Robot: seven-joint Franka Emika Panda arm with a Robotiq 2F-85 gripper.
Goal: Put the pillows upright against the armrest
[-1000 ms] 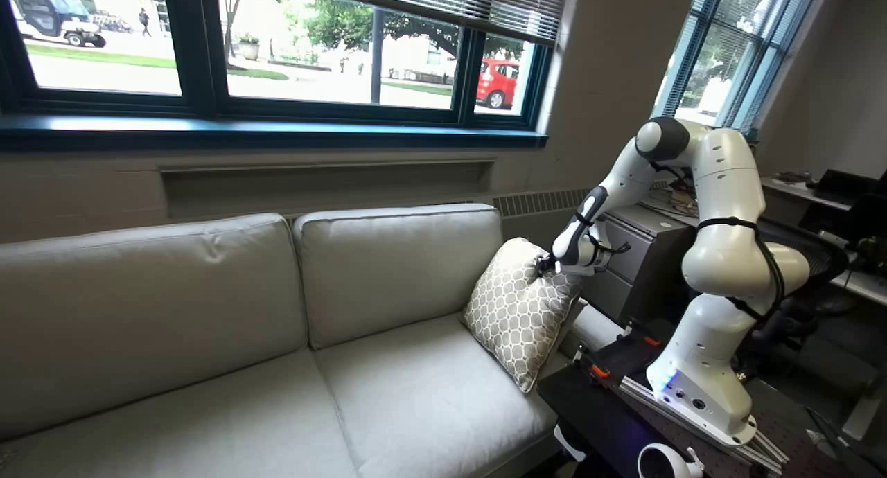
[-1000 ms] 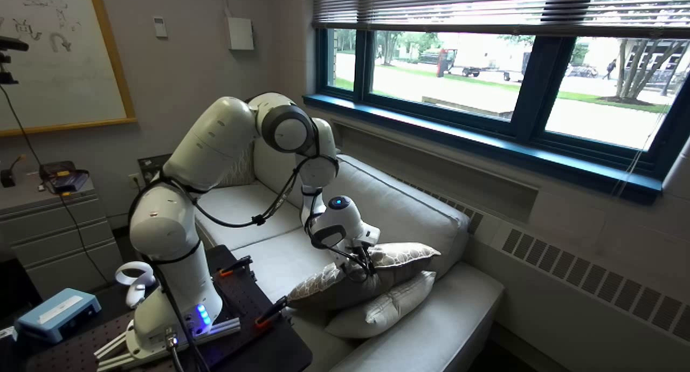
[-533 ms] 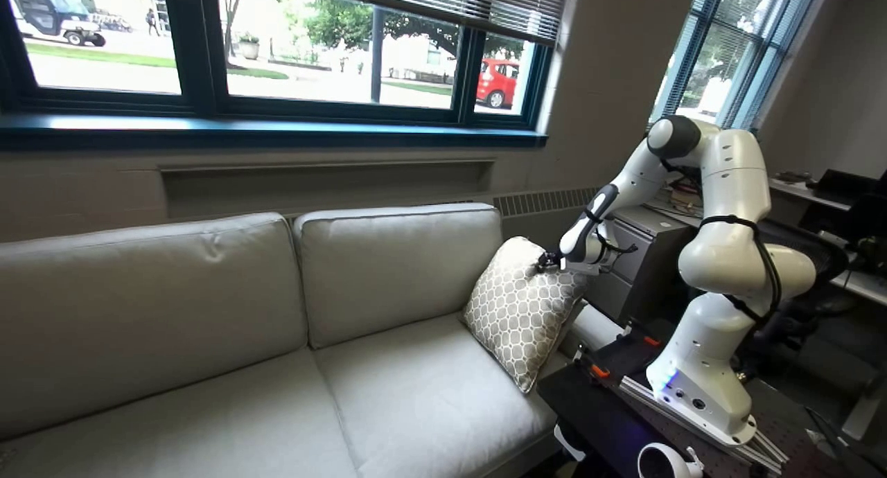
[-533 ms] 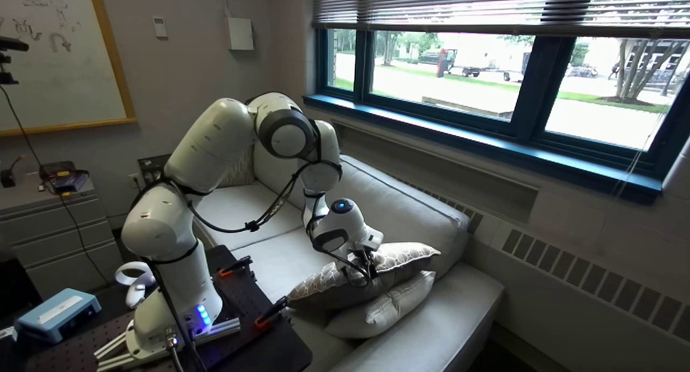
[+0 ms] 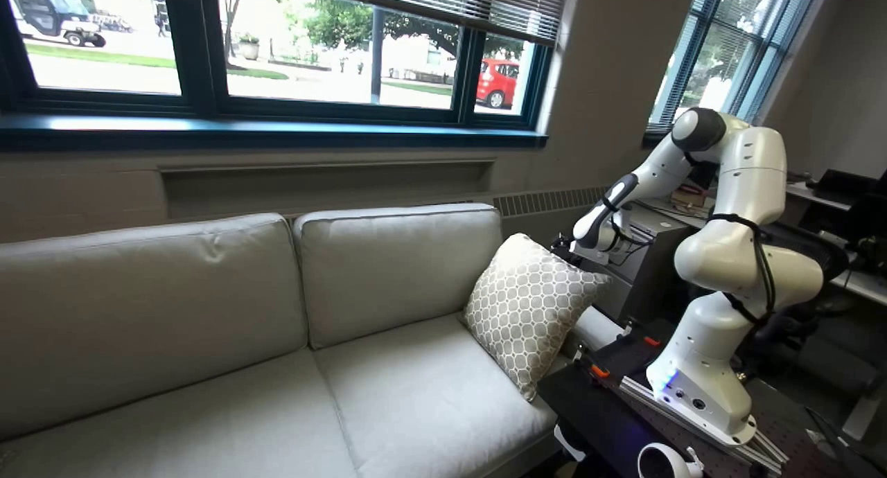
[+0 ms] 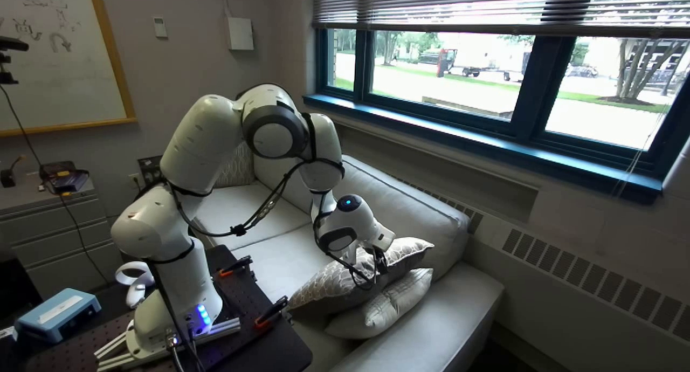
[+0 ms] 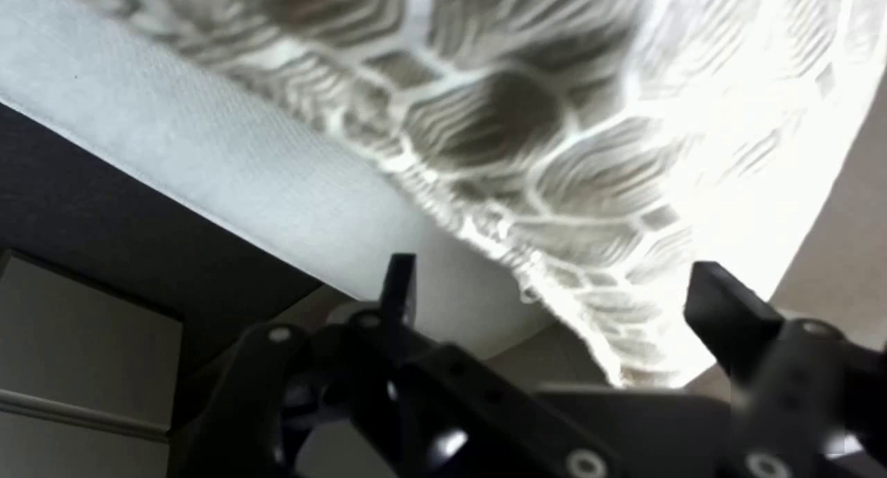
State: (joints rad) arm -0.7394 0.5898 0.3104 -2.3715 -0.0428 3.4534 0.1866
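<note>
One Robotiq gripper (image 7: 553, 263), its two fingers (image 7: 398, 294) spread wide, gripping nothing; wrist view has a corner of a honeycomb-patterned throw pillow (image 7: 603, 166) between them, contact impossible to tell. That pillow sits tilted on the sofa (image 5: 208, 415), leaning over one plain grey throw pillow (image 6: 385, 310), which lies between it and the armrest (image 6: 447, 321). Third pillow (image 6: 241, 172), also patterned, at the sofa's far end. Two back cushions (image 5: 398, 277). Two clamps (image 6: 271, 311) on the black table (image 6: 272, 350).
</note>
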